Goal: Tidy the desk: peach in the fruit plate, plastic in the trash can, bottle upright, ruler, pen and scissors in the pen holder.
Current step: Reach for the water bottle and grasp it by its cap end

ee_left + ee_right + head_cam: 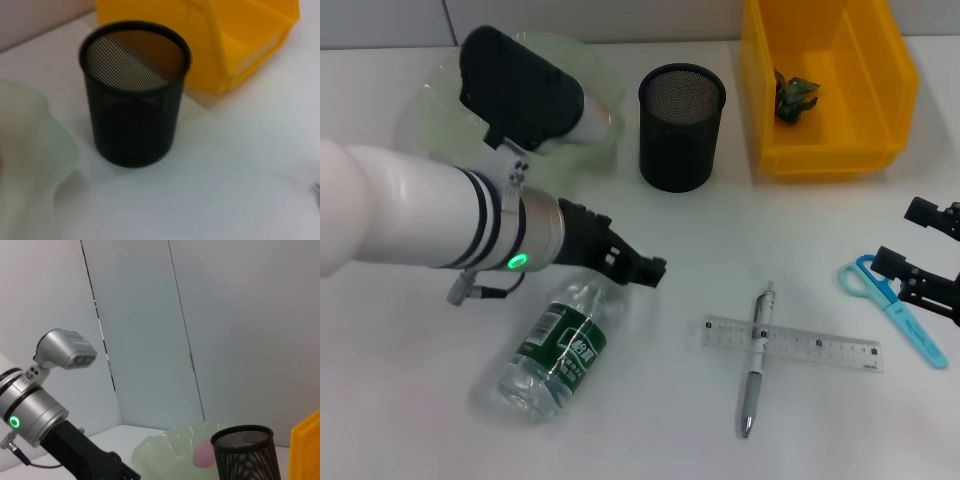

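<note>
The pen holder [682, 127] stands at the back of the surface [720, 250], between the fruit plate [605, 110] on its left and the bin [825, 90] on its right (plastic [794, 95] lies in the bin); in front, the bottle [560, 350] lies left; the pen [757, 360] crosses the ruler [792, 343] at centre; the scissors [895, 310] lie far right.
</note>
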Controlling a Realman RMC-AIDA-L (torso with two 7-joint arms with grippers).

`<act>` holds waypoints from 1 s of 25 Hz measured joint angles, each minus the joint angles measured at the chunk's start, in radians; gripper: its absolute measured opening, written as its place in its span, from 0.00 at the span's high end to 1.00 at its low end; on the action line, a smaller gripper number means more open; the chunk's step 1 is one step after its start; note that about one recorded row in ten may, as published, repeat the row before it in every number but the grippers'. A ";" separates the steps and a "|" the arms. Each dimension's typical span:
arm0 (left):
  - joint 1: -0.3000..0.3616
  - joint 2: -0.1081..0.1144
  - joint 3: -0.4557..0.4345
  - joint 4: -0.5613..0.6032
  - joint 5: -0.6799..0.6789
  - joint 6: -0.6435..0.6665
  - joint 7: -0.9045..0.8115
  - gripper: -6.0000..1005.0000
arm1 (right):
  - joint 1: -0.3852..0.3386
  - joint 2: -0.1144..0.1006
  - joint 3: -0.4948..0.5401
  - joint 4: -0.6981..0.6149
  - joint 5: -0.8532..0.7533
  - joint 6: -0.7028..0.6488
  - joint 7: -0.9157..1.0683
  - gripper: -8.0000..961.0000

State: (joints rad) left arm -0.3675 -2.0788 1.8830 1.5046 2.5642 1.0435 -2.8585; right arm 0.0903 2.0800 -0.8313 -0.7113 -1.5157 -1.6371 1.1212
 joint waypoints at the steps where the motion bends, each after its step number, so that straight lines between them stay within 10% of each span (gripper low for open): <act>1: -0.003 -0.001 0.008 -0.011 0.002 -0.005 0.001 0.19 | 0.001 0.000 0.000 0.002 0.000 0.000 0.000 0.14; 25: -0.081 -0.001 0.042 -0.183 -0.027 -0.076 0.016 0.20 | 0.002 0.000 0.002 0.012 0.002 -0.008 0.005 0.14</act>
State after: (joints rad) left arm -0.4489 -2.0801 1.9247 1.3218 2.5373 0.9671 -2.8423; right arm 0.0920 2.0800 -0.8293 -0.6992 -1.5139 -1.6454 1.1258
